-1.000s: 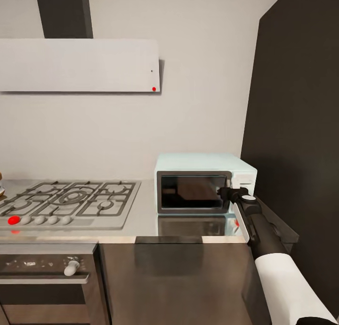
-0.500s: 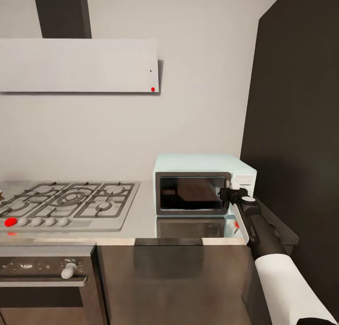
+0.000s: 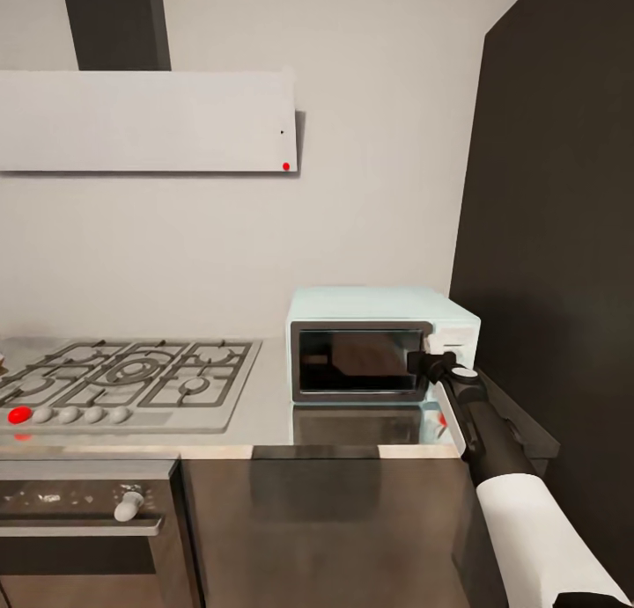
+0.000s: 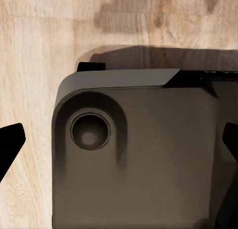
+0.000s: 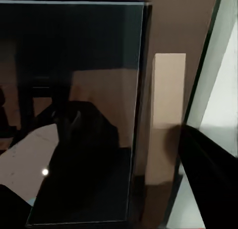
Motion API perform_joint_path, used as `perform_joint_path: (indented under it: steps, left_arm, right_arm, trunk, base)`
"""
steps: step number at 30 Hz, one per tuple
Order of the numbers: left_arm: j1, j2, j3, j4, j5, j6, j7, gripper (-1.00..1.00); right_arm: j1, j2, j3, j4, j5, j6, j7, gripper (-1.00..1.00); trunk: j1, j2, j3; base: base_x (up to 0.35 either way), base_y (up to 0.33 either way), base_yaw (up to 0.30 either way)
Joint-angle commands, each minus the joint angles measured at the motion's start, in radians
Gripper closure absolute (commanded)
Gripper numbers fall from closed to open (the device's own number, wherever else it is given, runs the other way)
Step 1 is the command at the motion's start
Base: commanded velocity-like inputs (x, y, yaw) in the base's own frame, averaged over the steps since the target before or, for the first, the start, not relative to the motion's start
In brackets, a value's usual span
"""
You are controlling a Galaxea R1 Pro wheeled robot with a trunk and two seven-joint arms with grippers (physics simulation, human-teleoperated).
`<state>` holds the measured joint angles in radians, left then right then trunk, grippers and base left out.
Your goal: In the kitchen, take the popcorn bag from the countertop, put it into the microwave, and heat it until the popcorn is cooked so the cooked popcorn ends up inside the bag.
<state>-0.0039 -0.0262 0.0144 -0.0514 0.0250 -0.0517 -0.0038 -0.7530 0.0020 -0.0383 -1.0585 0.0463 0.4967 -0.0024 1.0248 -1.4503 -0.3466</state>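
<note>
The pale-blue microwave (image 3: 379,307) stands on the grey steel countertop (image 3: 264,410) against the wall, its dark glass door (image 3: 357,360) looking closed. My right gripper (image 3: 419,362) is at the door's right edge, just in front of the control panel (image 3: 453,335). In the right wrist view the dark glass (image 5: 74,90) and a cream handle strip (image 5: 168,119) lie between the right gripper's (image 5: 114,199) spread fingers (image 5: 208,169), so it is open. My left gripper (image 4: 119,144) hangs open over the robot's dark base (image 4: 148,164). The popcorn bag is out of view.
A gas hob (image 3: 132,375) with black grates lies left of the microwave, and a built-in oven (image 3: 84,511) with a knob sits below it. A tall dark cabinet (image 3: 555,238) stands close to the microwave's right side. A range hood (image 3: 145,120) hangs above. The floor (image 4: 29,65) is wooden.
The whole head view has shifted slightly, so the camera moved. My right gripper stays at the microwave door's right edge, almost unmoved.
</note>
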Motion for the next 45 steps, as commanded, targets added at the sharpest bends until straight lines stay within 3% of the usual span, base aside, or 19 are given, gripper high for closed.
perform_joint_path:
  steps: [1,9,14,31,45]
  left_arm:
    - [-0.001,-0.001,0.001,0.001,0.003,-0.003,-0.001,-1.00]
    - [-0.001,0.000,0.001,0.001,0.003,-0.002,0.000,-1.00]
    - [-0.001,-0.001,0.001,0.001,0.003,-0.003,0.000,-1.00]
    - [-0.001,-0.002,0.001,0.001,0.003,-0.004,0.000,-1.00]
    - [-0.001,-0.005,0.002,0.001,0.003,-0.004,0.001,-1.00]
  right_arm:
    - [0.000,0.000,-0.003,0.025,0.030,0.007,-0.062,1.00]
    - [0.000,-0.002,-0.003,0.021,0.032,0.010,-0.062,1.00]
    - [0.000,-0.026,-0.003,0.019,0.031,0.011,-0.062,1.00]
    - [0.000,-0.025,-0.002,0.020,0.030,0.010,-0.063,1.00]
    - [0.000,-0.025,-0.002,0.020,0.032,0.009,-0.064,1.00]
  trunk:
    - [0.000,0.000,-0.001]
    - [0.000,0.000,-0.001]
    - [0.000,0.000,-0.001]
    - [0.000,0.000,-0.001]
    - [0.000,0.000,-0.001]
  base:
    - [0.000,0.000,0.000]
    - [0.000,0.000,0.000]
    - [-0.043,0.000,0.000]
    - [-0.017,0.000,0.000]
    - [-0.153,0.043,0.000]
